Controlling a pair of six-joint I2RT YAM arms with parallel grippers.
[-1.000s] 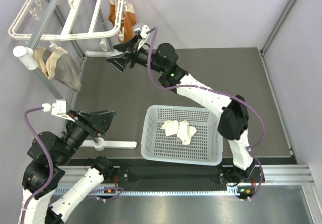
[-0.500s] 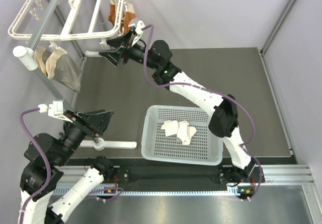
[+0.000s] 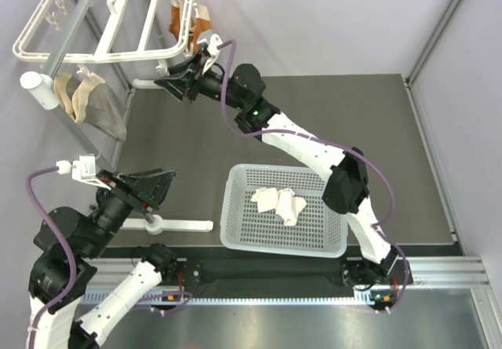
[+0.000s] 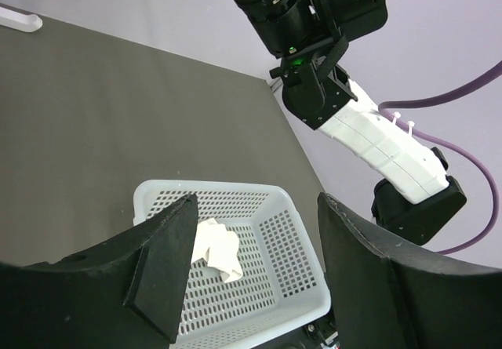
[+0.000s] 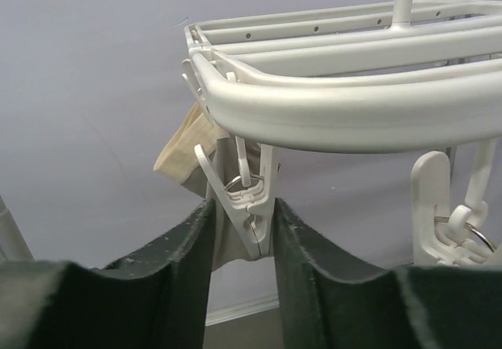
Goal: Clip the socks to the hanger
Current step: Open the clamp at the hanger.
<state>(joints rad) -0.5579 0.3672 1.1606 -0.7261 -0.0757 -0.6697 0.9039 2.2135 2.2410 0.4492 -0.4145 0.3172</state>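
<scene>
- We see the left gripper [image 3: 166, 188] wide open and empty above the tabletop [image 3: 196, 137].
- Only the right wrist view shows the right gripper [image 5: 243, 212] narrow around a clip [image 5: 251, 192] of the hanger [image 5: 353, 106], with its fingers touching both sides of the clip.
- The socks [image 3: 279, 201] lie crumpled in the basket [image 3: 274, 247]; we cannot tell them apart.

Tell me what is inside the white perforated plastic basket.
Inside lie small plain white fabric socks, bunched together on the floor of the white perforated plastic basket. Anything beneath them is covered.
</scene>
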